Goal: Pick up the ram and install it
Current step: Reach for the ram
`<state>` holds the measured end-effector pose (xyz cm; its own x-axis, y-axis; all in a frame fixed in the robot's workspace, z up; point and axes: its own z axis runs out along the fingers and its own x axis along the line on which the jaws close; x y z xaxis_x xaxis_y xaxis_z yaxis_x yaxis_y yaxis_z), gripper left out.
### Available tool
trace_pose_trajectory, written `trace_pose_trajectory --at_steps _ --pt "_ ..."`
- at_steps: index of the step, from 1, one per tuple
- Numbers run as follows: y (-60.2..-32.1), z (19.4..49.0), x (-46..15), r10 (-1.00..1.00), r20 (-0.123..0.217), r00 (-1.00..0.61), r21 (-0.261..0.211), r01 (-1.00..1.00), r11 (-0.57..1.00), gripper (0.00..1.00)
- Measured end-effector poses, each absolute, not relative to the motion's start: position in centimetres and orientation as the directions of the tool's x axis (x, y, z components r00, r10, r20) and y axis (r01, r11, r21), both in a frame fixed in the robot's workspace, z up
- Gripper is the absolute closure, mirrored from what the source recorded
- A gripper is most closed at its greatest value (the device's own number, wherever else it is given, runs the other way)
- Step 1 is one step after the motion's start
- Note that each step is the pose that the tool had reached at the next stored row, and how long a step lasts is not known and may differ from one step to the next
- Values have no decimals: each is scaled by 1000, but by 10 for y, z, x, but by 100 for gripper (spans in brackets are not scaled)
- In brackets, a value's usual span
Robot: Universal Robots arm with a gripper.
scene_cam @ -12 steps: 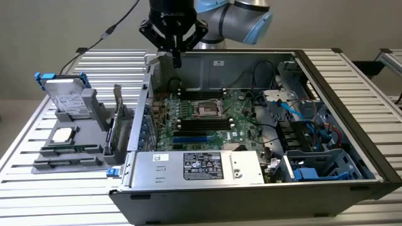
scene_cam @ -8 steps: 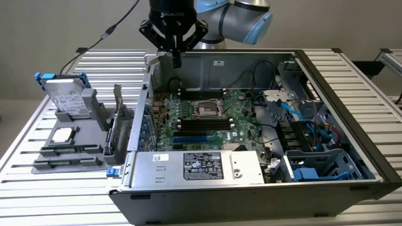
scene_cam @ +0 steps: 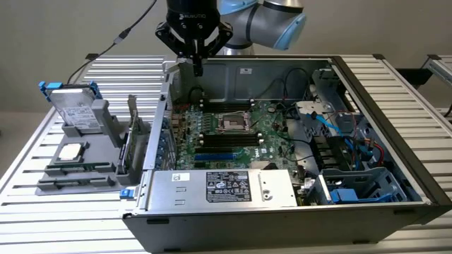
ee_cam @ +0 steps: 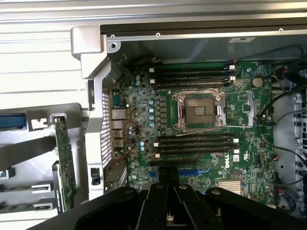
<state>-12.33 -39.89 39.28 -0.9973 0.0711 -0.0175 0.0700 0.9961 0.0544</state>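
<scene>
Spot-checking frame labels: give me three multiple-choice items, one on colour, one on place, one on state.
1. The hard drive bracket is: A) red B) blue C) yellow
2. The end effector hangs over: A) the hard drive B) bare table C) the open computer case
3. The end effector is: A) shut B) wide open C) gripping the hard drive

Key: 1 B, blue tabs flank the drive. 2 C, it sits above the case's far corner on the exterior view's left. 3 A, its fingers meet in the wrist view with nothing between them.

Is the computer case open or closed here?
Open: the computer case has no side panel on; its motherboard and CPU socket lie exposed.
</scene>
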Motion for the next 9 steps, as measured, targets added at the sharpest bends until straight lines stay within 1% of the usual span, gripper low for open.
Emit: trace_pose_trajectory --at_steps 9 --pt "-399 392 -164 71 -16 -997 54 70 996 90"
